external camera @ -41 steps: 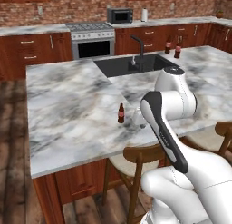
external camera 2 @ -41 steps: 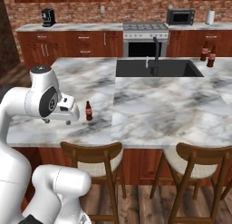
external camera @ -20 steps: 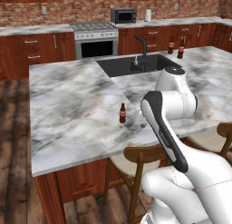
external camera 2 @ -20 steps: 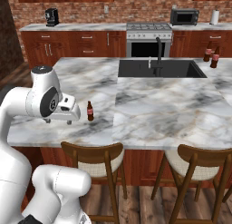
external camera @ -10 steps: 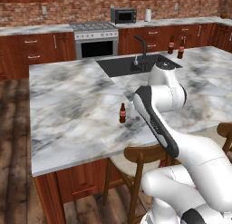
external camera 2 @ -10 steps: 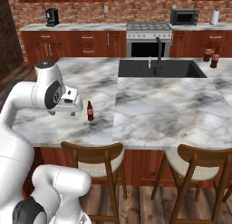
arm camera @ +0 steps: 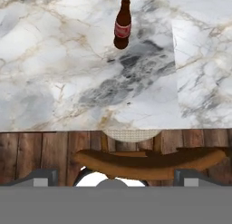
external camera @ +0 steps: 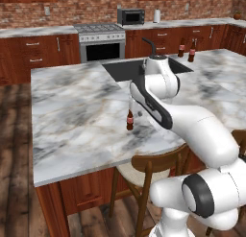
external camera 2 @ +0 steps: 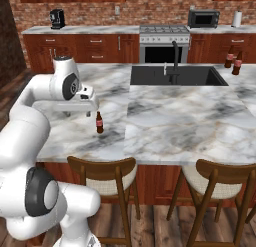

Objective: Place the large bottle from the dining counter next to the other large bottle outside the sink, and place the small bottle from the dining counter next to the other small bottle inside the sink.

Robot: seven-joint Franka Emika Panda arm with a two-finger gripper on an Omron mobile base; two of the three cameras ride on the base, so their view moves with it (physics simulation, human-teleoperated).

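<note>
The small bottle, dark brown with a red label, stands upright on the marble dining counter not far from its near edge. My gripper hangs open just short of it and a little above the counter, touching nothing. In the hand view the small bottle is at the top, ahead of the wide-open gripper. From the left, my forearm covers the hand beside the small bottle. Two large dark bottles stand together past the right end of the black sink. The other small bottle is hidden.
A black gooseneck faucet rises behind the sink. Two wooden stools stand against the counter's near side, one right under my hand. Stove and cabinets line the back wall.
The base views settled after a small shift. My arm has reached forward over the counter, bringing the hand closer to the small brown bottle. The gripper has stayed open.
</note>
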